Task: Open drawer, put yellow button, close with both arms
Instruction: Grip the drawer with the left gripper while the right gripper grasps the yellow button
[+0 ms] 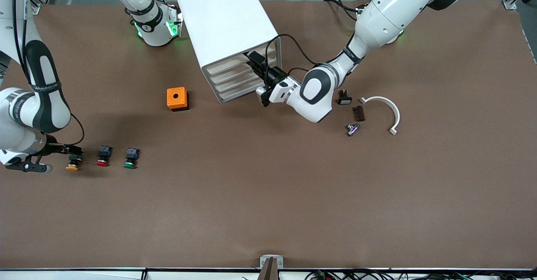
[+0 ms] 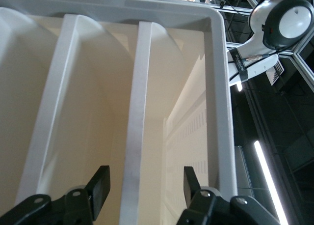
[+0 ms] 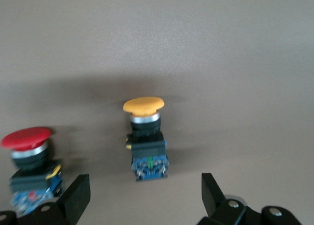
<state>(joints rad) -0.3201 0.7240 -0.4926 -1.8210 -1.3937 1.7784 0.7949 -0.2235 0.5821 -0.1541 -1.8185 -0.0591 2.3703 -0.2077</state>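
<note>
Brown cloth covers the whole table (image 1: 268,196), and the white cabinet (image 1: 226,24) stands on it between the two arm bases, its four drawers all looking shut. At its front, the left gripper (image 2: 145,185) is held wide apart, with the pale lip of the drawer (image 2: 137,107) between its fingers but not yet clamped. So the opening step is in hand; the next move, I judge, is to close on that lip and pull straight out.

At the right arm's end of the table, the right gripper (image 3: 142,193) is also spread wide and is still moving above and short of the yellow button (image 3: 145,136), which lies on the cloth, untouched, just beside the red button (image 3: 30,163). A green button (image 1: 131,158) follows in the same row.
</note>
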